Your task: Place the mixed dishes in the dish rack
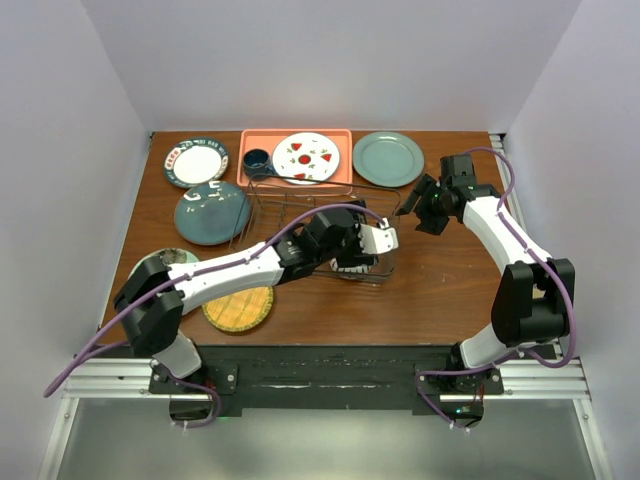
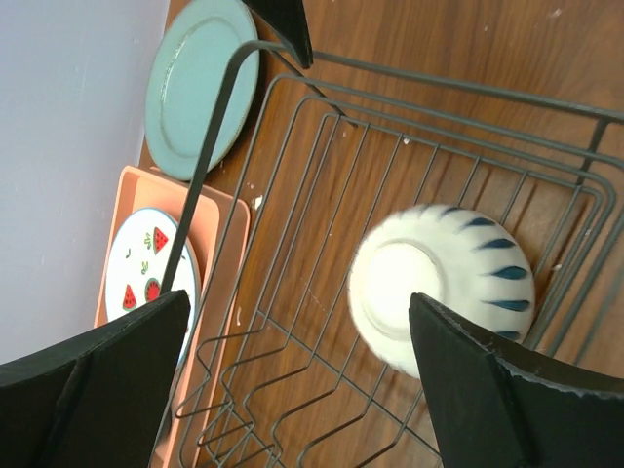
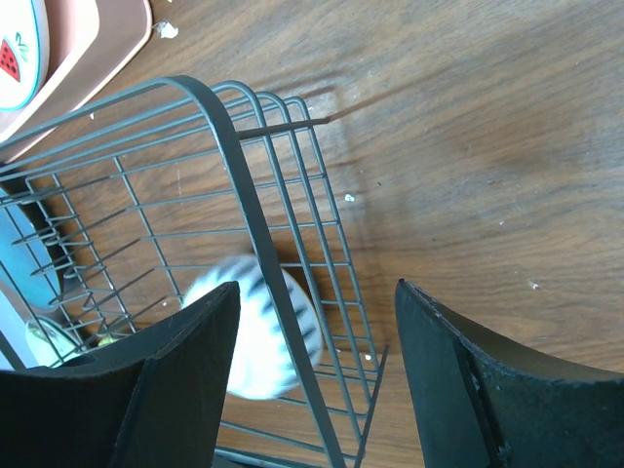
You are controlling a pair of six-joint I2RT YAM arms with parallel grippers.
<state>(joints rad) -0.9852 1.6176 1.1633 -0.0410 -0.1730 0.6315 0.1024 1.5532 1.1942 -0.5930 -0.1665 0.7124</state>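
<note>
"Ribbed bowl [image 2: 439, 283] sits in the dish rack [image 3: 241, 200], right under the left hand [image 2: 297, 302], and looks mouth down, though it is blurry. That hand is spread wide and pinches nothing."

"What could go wrong?"

"It is round and shiny, and it sits on thin metal wires. A bump from the hand could make it roll or tip into a gap."

"And the right hand [image 3: 317, 292]?"

"Only partly open, with nothing in it, near the rack's end. If it dips, it could hook the thick rim and drag the rack over the smooth wood bench [image 3: 468, 146]."

"What is past the left hand?"

"A flat pink tray [image 2: 219, 224] holding a plate with red fruit [image 2: 146, 268], then a plain grey-green plate [image 2: 200, 83]. Both plates look hard and glossy, so a knock could chip them."
</note>
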